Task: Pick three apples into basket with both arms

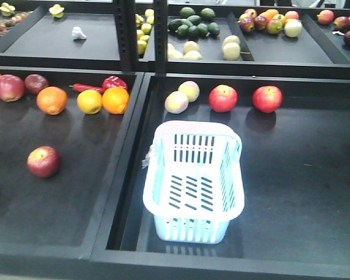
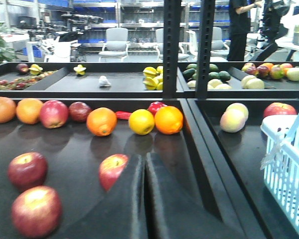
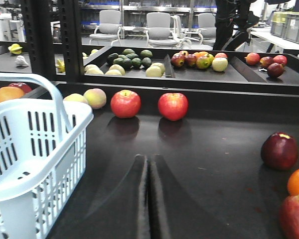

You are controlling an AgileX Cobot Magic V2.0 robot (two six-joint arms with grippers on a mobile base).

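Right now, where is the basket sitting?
In the front view the basket stands empty in the right-hand tray, close to the divider on its left, with a pale fruit and a red apple behind it by the tray's back edge.

L hand closed, R hand closed

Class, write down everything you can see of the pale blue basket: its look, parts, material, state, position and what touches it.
The basket is pale blue-white, rectangular, seemingly moulded plastic, with rows of vertical slots in its walls and slanted slots in its floor. A handle of the same colour arcs above its rim. It stands upright and empty in the right-hand dark tray, towards that tray's front left. Only the tray touches it; the nearest fruit lies apart behind it.
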